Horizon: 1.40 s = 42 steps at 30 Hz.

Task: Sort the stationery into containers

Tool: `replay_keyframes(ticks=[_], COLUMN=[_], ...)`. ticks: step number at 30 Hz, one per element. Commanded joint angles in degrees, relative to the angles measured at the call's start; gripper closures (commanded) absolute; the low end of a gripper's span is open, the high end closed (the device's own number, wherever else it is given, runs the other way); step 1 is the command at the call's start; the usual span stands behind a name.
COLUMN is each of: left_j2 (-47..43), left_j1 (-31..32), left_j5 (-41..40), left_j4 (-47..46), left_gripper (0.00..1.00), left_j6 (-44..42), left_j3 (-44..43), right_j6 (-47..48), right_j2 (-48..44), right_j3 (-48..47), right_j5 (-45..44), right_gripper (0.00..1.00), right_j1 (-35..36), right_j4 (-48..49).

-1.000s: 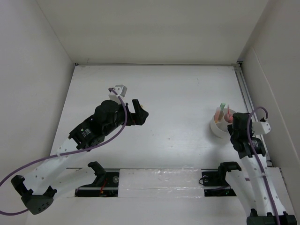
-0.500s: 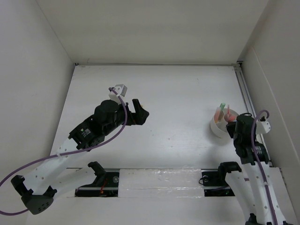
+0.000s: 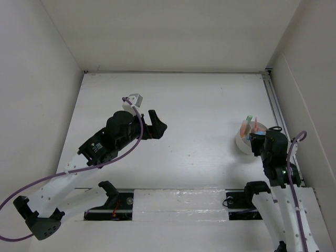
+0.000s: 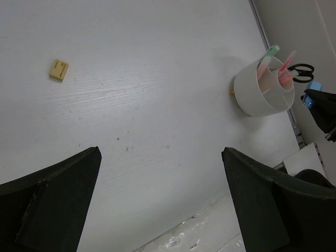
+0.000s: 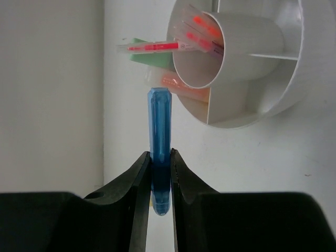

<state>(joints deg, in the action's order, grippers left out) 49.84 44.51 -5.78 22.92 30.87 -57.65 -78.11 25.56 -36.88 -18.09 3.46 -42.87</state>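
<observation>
My right gripper (image 5: pixel 160 173) is shut on a stubby blue marker (image 5: pixel 160 131), whose tip reaches the rim of the round white divided cup (image 5: pixel 273 100). The cup holds pink pens (image 5: pixel 197 29), a mint-green marker (image 5: pixel 140 56) and an orange marker (image 5: pixel 181 84). In the top view the right gripper (image 3: pixel 258 139) is at the near right side of the cup (image 3: pixel 241 145). My left gripper (image 3: pixel 157 126) is open and empty at mid-left. Its wrist view shows the cup (image 4: pixel 254 100), black scissors handles (image 4: pixel 301 69) behind it, and a small yellow piece (image 4: pixel 59 69) on the table.
White walls enclose the table on three sides; the right wall and a rail (image 3: pixel 275 107) run close behind the cup. A taped strip (image 3: pixel 178 202) lies along the near edge between the arm bases.
My right gripper has risen a little and turned, still holding the blue marker by the cup. The left arm has barely moved.
</observation>
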Motion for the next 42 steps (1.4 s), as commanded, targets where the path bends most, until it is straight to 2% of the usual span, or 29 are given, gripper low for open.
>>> replay_keyframes(ticks=[1,10,14,18,28,36,42], left_j2=[-0.27,-0.27,-0.27,-0.27,-0.27,-0.27,-0.27], left_j1=[-0.21,-0.21,-0.21,-0.21,-0.21,-0.21,-0.21], left_j5=[0.16,-0.37,-0.37,-0.37,-0.37,-0.37,-0.37], left_j4=[-2.09,-2.09,-2.09,-2.09,-1.56,-1.56,-1.56], left_gripper=[0.0,0.0,0.0,0.0,0.0,0.0,0.0], left_j6=[-0.29,-0.29,-0.29,-0.29,-0.29,-0.29,-0.29], left_j3=[0.17,0.17,0.17,0.17,0.17,-0.36,-0.36], right_j6=[-6.96,-13.83,-15.75,-16.89,-20.85,-20.86,-21.39], right_j2=[0.63,0.01,2.64,2.65,2.12,3.62,-0.41], right_j3=[-0.12,-2.4,-1.62,-1.09,0.15,2.08,6.56], right_j5=[1.91,-2.57,-2.57,0.32,0.42,1.74,1.21], right_gripper=[1.0,1.0,1.0,1.0,1.0,1.0,1.0], right_j1=[0.4,0.4,0.4,0.4,0.4,0.4,0.4], right_j4=[1.66,-4.5,-4.5,-3.97,-2.83,-3.01,-2.3])
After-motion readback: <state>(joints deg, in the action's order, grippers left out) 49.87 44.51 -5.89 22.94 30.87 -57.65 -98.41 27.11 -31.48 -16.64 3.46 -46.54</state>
